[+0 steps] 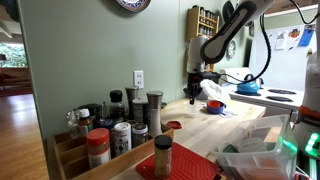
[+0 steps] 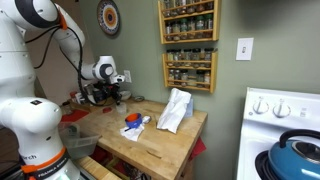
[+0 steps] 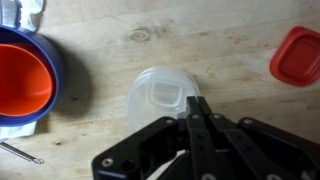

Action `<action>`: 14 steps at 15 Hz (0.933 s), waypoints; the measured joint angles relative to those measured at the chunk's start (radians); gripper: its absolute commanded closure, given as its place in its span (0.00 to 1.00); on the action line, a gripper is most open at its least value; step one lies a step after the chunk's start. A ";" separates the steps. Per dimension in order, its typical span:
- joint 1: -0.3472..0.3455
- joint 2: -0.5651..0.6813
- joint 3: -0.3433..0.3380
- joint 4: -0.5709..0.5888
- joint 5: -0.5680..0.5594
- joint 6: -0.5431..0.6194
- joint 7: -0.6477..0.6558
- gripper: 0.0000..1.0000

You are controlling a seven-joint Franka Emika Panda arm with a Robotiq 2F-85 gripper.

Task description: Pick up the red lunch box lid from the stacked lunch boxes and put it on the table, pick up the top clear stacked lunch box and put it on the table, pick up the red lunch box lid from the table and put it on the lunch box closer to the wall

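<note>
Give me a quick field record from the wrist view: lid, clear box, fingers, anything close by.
red lid: flat on the table, upper right of view, apart from the box
clear lunch box: upright, below the gripper; whether a second box sits under it, cannot tell
gripper: fingers close together at the box's rim, seemingly pinching its wall
blue bowl: at left, orange dish nested inside, not touching the box
lid on box: not yet
</note>
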 measured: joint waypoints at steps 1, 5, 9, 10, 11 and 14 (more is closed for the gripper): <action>0.000 -0.012 0.004 0.002 0.044 -0.013 -0.025 0.99; -0.007 -0.062 -0.001 0.011 -0.047 -0.068 0.081 0.99; -0.014 -0.092 0.000 0.019 -0.123 -0.119 0.143 0.99; -0.014 -0.100 0.001 0.022 -0.135 -0.131 0.151 0.99; -0.014 -0.109 0.003 0.026 -0.139 -0.141 0.151 0.99; -0.014 -0.136 0.010 0.032 -0.143 -0.173 0.151 0.99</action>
